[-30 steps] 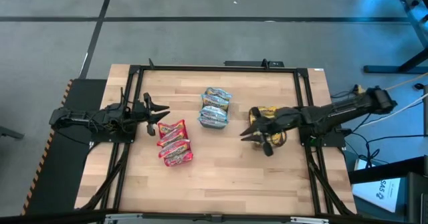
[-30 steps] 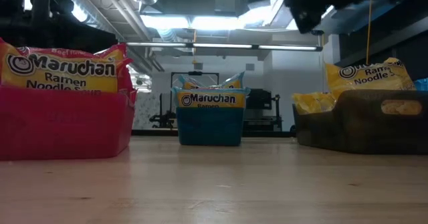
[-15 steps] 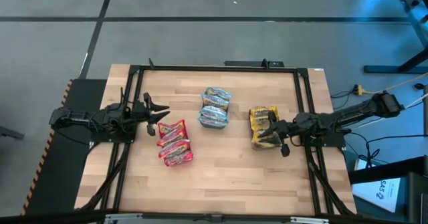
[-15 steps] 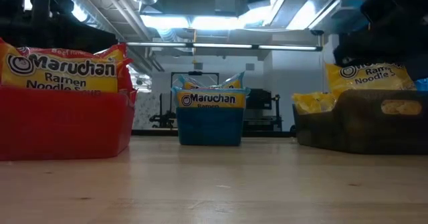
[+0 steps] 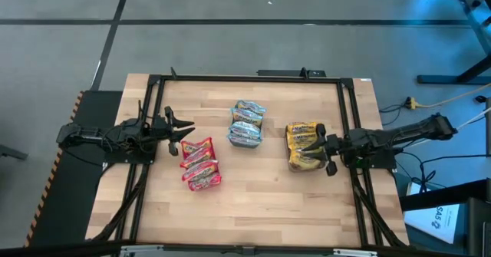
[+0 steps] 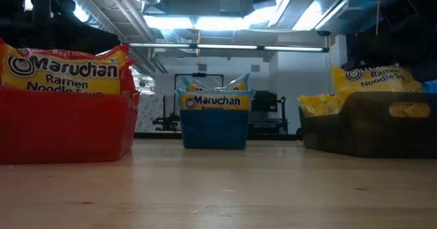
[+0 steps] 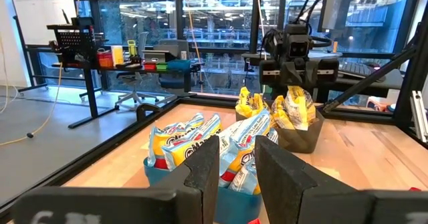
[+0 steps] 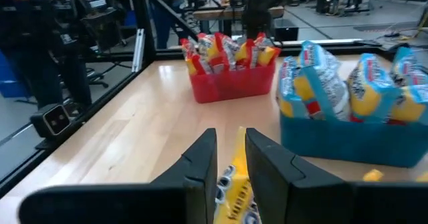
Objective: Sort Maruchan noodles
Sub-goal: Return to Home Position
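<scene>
Three bins hold all the packets, so sorting looks done.

Nearest to the table-level camera, the red packets (image 5: pixel 200 163) stand upright in the red bin (image 6: pixel 61 130) on the left part of the table (image 5: pixel 261 203). A little farther back on the right, the yellow packets (image 6: pixel 372 77) fill the dark bin (image 6: pixel 369 130). Farthest off, in the middle, the blue packets (image 5: pixel 247 123) sit in the blue bin (image 6: pixel 213 128).

These packets are probably light. The wrappers are thin, crinkly and a bit slippery, and the dry noodle block inside would crack under a hard squeeze. The safest hold is likely a gentle pinch on a top edge or corner that stands above the bin rim, rather than across the flat face.

The left claw (image 5: pixel 182 134) waits just beside the red bin near the table's left edge. Its fingers are slightly parted and hold nothing. The right claw (image 5: pixel 318 153) hangs over the right side of the dark bin, also parted by a narrow gap and empty. A yellow packet shows through that gap below it.

A second ago the right claw reached past the dark bin toward the table's middle. Since then it has pulled back toward the right edge, with its arm folded closer in. The left arm and all three bins are where they were.
</scene>
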`<state>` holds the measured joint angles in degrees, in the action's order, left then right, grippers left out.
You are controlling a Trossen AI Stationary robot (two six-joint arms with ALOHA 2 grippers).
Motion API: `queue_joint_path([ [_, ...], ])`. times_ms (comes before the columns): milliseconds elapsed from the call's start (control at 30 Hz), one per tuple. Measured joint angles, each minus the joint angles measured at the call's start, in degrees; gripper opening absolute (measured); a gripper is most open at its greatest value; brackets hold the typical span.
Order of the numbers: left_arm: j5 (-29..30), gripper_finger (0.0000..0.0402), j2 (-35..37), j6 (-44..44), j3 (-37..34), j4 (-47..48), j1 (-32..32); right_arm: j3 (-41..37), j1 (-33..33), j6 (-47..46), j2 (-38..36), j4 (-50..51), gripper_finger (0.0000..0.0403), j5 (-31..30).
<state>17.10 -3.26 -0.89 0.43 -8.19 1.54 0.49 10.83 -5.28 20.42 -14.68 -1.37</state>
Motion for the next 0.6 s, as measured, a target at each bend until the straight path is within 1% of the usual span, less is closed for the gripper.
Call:
queue_joint_path([
  [200, 0.0, 0.0089, 0.02, 0.0, 0.0, 0.0, 0.0, 0.0, -0.33, -0.19, -11.37, 7.39, 0.0078, -0.63],
  [300, 0.0, 0.0089, 0.02, 0.0, 0.0, -0.01, 0.0, 0.0, -2.04, -0.29, -17.1, 11.46, 0.0078, -0.39],
  [367, -0.01, 0.0089, 0.0, 0.0, 0.0, -0.01, 0.0, 0.07, -3.67, -0.37, -20.05, 13.35, 0.0078, 1.07],
  [500, 0.0, 0.0089, 0.01, 0.01, 0.0, -0.01, 0.0, 0.02, -6.71, -0.88, -20.1, 13.05, 0.0078, 3.48],
  [600, 0.0, 0.0089, 0.0, 0.0, 0.0, 0.0, -0.02, 0.04, -8.29, -1.28, -20.1, 13.14, 0.0078, 3.4],
])
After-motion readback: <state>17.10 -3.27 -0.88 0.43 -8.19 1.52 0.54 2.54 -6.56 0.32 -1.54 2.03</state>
